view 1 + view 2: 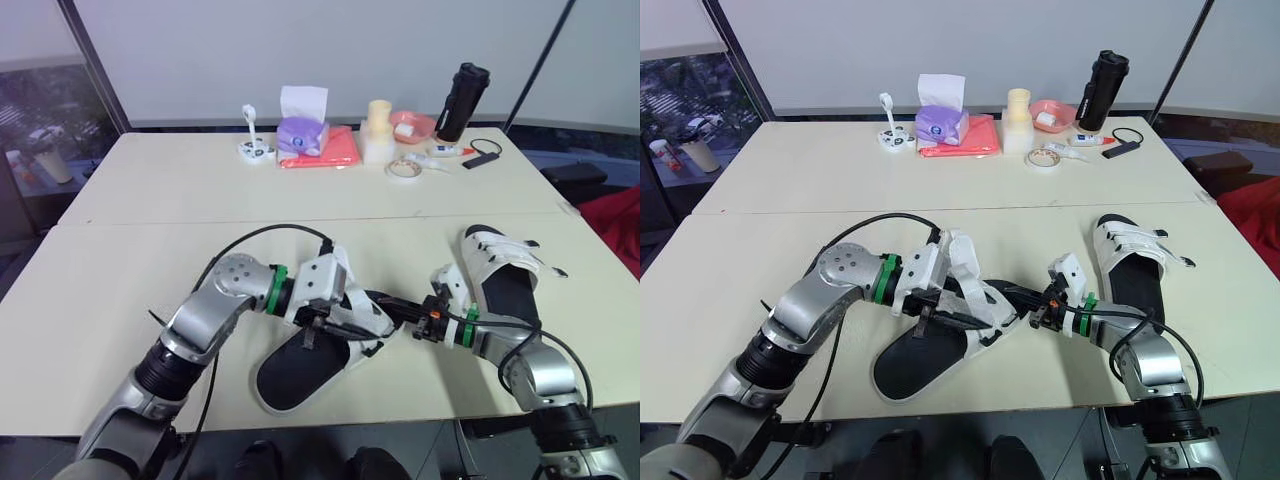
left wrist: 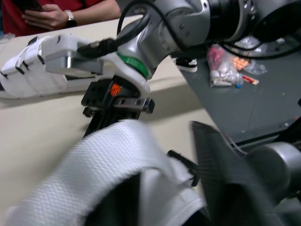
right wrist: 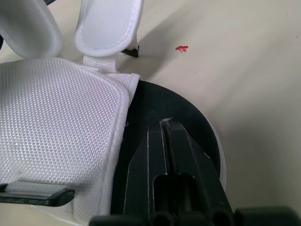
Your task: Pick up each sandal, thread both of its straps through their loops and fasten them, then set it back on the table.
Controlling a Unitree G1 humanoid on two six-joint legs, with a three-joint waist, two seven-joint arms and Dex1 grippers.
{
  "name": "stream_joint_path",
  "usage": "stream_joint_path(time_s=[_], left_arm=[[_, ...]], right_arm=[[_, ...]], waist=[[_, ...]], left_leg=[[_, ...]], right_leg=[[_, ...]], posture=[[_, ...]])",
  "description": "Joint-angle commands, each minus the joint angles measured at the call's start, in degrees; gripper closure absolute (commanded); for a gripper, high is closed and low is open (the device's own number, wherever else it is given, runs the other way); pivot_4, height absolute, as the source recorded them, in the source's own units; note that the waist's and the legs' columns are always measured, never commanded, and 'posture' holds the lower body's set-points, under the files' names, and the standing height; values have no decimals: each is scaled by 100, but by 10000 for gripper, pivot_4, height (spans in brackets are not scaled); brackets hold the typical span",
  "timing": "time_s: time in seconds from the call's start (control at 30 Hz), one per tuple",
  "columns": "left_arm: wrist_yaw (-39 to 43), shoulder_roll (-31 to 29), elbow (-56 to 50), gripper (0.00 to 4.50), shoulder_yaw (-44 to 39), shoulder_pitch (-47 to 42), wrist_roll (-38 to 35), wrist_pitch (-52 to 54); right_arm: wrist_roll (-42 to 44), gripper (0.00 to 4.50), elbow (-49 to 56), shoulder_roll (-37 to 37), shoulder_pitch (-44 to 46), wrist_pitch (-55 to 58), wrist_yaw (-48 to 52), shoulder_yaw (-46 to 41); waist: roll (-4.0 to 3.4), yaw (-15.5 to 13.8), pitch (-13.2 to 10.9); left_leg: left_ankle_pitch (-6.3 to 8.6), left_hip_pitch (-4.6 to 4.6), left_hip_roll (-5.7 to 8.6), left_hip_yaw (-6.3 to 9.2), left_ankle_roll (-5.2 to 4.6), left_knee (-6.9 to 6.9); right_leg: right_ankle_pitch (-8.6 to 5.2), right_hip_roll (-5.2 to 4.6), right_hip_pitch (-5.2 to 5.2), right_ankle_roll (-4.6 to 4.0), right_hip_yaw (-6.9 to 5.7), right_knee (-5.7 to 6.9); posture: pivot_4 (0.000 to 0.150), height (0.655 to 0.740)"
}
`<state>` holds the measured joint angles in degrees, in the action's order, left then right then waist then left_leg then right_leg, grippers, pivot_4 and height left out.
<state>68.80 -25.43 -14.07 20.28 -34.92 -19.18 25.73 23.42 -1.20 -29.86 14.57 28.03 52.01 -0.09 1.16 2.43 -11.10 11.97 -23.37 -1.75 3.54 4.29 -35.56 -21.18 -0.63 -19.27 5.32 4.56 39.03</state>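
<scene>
At my remote station, both arms meet over the near sandal (image 1: 300, 375), which lies on its black sole near the front edge of the worktop (image 1: 130, 290). The right gripper (image 3: 165, 123) is clenched. Its two black fingers are pressed flat together with nothing I can make out between them, and the tips lie over the dark footbed just beside the edge of the white mesh upper (image 3: 56, 122). A strap (image 3: 108, 28) stands up past that upper, its rounded end free. The left gripper (image 1: 325, 328) sits against the sandal's white upper from the other side; it is partly open; whether it is still moving I cannot tell. The second sandal (image 1: 500, 270) rests flat on the worktop to the robot's right, apart from both grippers, with white straps across its top. Along the far edge stand a purple tissue box (image 1: 303, 133) and a black bottle (image 1: 462, 100).
</scene>
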Motion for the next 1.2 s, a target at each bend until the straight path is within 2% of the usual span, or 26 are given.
stream_joint_path(time_s=[0.03,0.07,0.17,0.33,0.6,1.0,1.13,1.2], left_arm=[[-161,-66,-286,6086,-118,75,-156,237],[-175,-91,-306,1290,-118,94,-176,292],[-366,-63,-389,1290,-285,143,-396,605],[-1043,152,-682,1290,-806,195,-1179,1671],[-1757,42,-1253,1290,-1283,346,-2303,3240],[-2613,105,-1374,1290,-1332,464,-2667,3758],[-2844,211,-1390,12783,-1345,446,-2713,3740],[-2960,251,-1390,22316,-1326,437,-2695,3710]], right_arm=[[-147,45000,-319,38,-172,183,-63,200],[-147,45000,-322,37,-170,183,-62,202],[-139,45000,-301,19,-189,201,-64,193],[-123,45000,-249,15,-262,223,-84,172],[-140,45000,-300,59,-263,195,-104,180],[-175,45000,-381,74,-219,152,-95,190],[-182,45000,-407,88,-200,142,-104,196],[-184,45000,-415,94,-204,129,-106,197]], waist=[[0,6,0],[0,5,0],[0,7,0],[0,7,0],[2,6,-1],[2,9,-1],[2,9,-1],[2,10,-1]], left_leg=[[0,0,0,0,0,1],[0,1,0,0,0,1],[0,1,0,0,0,1],[0,0,-1,0,0,2],[0,1,0,1,1,6],[0,4,0,0,2,10],[0,4,0,0,2,11],[0,4,0,0,2,11]], right_leg=[[0,0,0,0,0,0],[0,1,0,0,0,0],[0,1,0,0,0,0],[0,0,0,0,0,0],[0,-2,-1,0,0,-2],[0,-2,0,0,1,-4],[0,-2,0,0,2,-5],[0,-2,0,0,2,-5]], posture=[[1500,7400],[1500,7400],[1500,7400],[1500,7400],[1500,7400],[1500,7400],[1500,7400],[1500,7400]])
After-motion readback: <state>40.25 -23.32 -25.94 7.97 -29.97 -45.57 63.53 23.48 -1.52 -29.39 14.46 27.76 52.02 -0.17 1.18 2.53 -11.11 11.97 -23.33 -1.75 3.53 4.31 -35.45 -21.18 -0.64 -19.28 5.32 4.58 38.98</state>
